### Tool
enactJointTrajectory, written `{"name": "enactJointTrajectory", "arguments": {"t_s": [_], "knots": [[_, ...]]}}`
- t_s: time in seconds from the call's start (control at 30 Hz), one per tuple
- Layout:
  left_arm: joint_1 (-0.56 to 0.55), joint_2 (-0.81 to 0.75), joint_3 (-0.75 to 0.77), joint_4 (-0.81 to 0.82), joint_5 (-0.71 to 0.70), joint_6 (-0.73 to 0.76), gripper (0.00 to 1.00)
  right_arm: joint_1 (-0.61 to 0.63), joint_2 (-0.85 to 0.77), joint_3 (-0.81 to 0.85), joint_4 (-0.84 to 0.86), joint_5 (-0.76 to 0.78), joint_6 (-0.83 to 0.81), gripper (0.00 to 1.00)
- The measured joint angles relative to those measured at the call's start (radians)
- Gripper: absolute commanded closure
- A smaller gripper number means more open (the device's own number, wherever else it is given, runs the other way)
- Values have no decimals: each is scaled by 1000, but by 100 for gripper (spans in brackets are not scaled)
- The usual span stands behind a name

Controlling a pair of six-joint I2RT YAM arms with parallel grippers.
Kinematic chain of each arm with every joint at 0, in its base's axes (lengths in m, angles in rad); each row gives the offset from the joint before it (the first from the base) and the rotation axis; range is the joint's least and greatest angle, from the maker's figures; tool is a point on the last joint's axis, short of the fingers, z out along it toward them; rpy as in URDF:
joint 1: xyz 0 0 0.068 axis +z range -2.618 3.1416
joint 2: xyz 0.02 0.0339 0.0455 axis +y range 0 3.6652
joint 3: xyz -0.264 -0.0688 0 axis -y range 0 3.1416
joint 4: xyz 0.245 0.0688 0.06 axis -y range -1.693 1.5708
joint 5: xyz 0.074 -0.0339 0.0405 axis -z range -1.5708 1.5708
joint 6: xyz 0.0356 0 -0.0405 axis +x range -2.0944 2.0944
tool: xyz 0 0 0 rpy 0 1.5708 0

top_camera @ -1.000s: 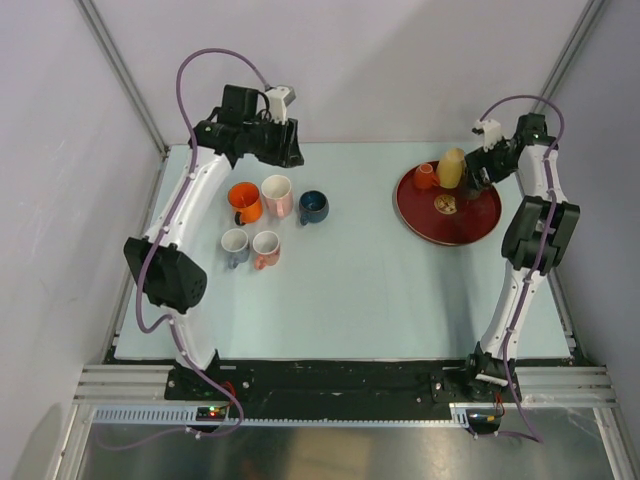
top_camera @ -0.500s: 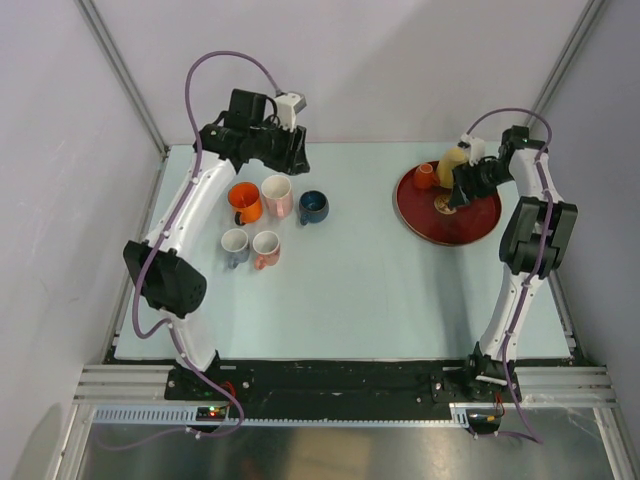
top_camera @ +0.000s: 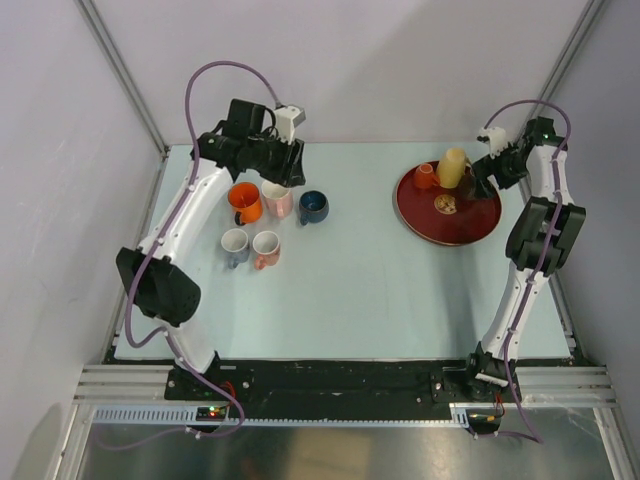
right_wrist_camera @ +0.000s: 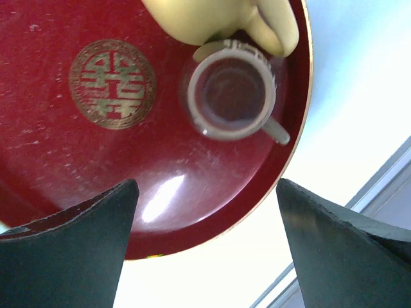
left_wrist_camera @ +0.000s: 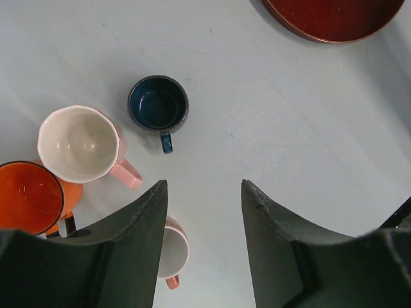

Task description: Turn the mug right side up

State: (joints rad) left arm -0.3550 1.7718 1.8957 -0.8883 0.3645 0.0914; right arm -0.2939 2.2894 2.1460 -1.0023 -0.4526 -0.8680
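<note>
The yellow mug [top_camera: 452, 166] stands on the red tray [top_camera: 478, 228], far right of the desk [top_camera: 400, 290]. Only the right wrist view resolves the tray's gold emblem [right_wrist_camera: 112, 84] — an ornamental character. The left gripper [left_wrist_camera: 204, 192] and right gripper [right_wrist_camera: 205, 192] both gape — released, holding nothing.

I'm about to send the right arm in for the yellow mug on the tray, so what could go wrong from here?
1. The small cup stands close beside the yellow mug, on its handle side. The open right end effector could knock the cup over as it closes in.
2. Both sit near the rim of the red tray, so a tipped mug might roll off onto the table.
</note>
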Motion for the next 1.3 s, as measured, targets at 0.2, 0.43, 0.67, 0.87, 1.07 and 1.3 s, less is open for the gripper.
{"name": "enactJointTrajectory", "arguments": {"t_s": [0.2, 0.43, 0.67, 0.87, 1.07, 1.3], "knots": [[0, -62, -38, -9, -20, 23, 46, 15, 89, 44, 56, 0, -62, 3], [0, -70, -43, -14, -22, 32, 46, 39, 96, 30, 73, -13, -102, 9], [-5, -70, -43, -14, -25, 41, 46, 50, 8, -156, 39, -89, -91, 11], [-7, -70, -43, -14, -28, 43, 46, 81, -64, -216, -19, -156, -48, 11], [-7, -70, -43, -14, -34, 49, 45, 73, -58, -70, -53, -121, -39, 11], [-8, -69, -43, -15, -48, 56, 45, 50, 16, 68, -18, 11, -103, 6]]}}
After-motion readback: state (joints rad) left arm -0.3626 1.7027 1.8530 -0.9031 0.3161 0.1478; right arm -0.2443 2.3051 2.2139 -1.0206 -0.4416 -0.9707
